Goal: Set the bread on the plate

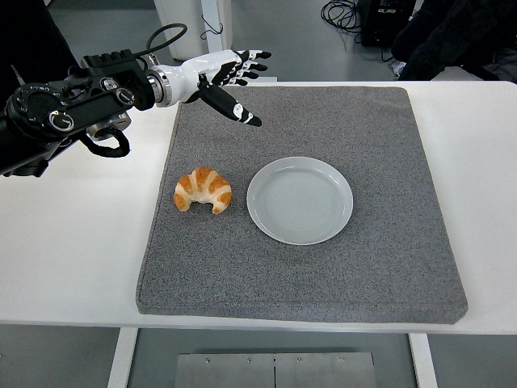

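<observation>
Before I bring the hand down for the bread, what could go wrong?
The left hand is open above the mat's far edge, well off the croissant, so a straight descent likely misses it. The croissant lies close beside the plate; a sideways grasp could nudge the plate.

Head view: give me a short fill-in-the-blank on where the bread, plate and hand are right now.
1. The croissant lies on the grey mat, to the ____ of the plate.
2. The plate holds ____.
3. The left hand hovers over the mat's far-left corner with its fingers ____.

Missing words: left; nothing; spread
</observation>
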You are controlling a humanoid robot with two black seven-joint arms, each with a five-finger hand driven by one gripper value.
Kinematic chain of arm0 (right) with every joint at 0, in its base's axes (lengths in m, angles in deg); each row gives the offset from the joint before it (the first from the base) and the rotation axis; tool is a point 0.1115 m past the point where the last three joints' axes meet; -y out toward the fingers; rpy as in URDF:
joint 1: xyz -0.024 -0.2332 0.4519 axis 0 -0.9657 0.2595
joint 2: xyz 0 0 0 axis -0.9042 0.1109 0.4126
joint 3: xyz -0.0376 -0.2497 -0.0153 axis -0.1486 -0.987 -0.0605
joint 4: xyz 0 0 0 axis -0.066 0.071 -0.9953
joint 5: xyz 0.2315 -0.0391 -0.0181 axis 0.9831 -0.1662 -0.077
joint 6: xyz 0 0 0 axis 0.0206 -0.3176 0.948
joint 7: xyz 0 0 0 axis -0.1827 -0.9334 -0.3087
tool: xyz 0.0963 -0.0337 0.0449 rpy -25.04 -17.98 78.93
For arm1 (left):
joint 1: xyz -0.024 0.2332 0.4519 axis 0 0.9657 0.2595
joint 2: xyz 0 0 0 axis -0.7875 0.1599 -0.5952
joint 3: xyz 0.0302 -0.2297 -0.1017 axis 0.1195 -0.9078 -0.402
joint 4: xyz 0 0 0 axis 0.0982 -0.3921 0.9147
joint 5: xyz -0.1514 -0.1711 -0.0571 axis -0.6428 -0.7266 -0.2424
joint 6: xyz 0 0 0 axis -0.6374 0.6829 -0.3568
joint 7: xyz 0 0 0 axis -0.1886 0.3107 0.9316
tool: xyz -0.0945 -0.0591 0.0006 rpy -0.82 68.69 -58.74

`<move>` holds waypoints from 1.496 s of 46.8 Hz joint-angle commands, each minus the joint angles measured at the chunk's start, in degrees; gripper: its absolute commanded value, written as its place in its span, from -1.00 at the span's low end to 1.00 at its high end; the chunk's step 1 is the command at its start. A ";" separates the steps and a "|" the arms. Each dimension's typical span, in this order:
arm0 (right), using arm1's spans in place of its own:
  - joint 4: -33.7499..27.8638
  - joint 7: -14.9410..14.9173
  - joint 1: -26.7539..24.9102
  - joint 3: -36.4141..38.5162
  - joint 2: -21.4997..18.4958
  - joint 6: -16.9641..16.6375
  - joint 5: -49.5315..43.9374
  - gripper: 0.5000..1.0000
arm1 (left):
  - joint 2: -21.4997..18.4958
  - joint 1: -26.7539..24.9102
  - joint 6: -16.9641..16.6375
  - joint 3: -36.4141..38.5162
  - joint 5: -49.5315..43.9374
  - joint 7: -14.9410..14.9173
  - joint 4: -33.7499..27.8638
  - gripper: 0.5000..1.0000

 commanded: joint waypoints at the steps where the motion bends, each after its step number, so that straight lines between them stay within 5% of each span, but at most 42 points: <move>1: -0.01 0.00 -0.01 -0.04 0.00 0.06 0.00 1.00 | -2.31 -0.08 -0.56 0.84 3.23 -0.03 -3.42 0.94; 12: -0.27 -0.08 -0.01 -0.13 0.00 0.15 0.00 1.00 | -7.93 -1.83 -0.83 1.29 10.79 -4.16 -13.27 0.94; 41: -0.36 -0.09 -0.01 -0.22 0.00 0.15 0.00 1.00 | -16.81 -6.93 -0.83 5.68 33.20 -4.25 -25.22 0.93; 70: -0.71 -0.08 -0.01 -0.22 0.00 0.32 0.00 1.00 | -16.55 0.01 -6.89 7.53 45.42 -3.99 -25.05 0.83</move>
